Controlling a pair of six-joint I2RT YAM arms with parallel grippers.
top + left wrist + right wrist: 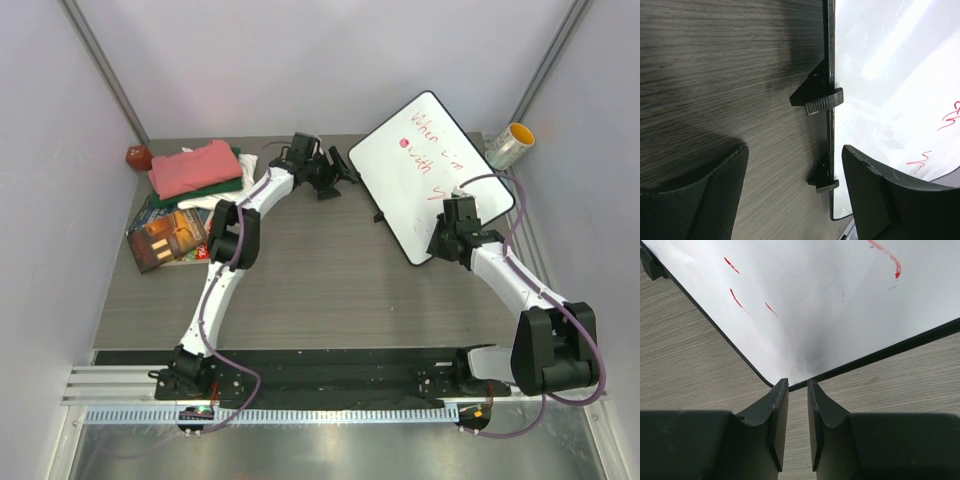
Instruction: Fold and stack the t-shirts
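The t-shirts lie folded in one stack at the back left: the salmon-pink shirt (193, 166) on top, the dark green shirt (222, 188) under it, and the cream-white shirt (203, 202) at the bottom. My left gripper (338, 172) (795, 150) is open and empty, to the right of the stack, at the left edge of a whiteboard (428, 172). My right gripper (438, 246) (797, 382) is empty with its jaws a narrow gap apart, just at the whiteboard's near corner (790, 382). No shirt shows in either wrist view.
The whiteboard (890, 60) (830, 300) has red writing and black clips (822, 101) on its edge. Glossy books (168, 236) lie partly under the shirt stack. A red ball (137, 157) sits at the back left corner, and a white cup (510, 146) at the back right.
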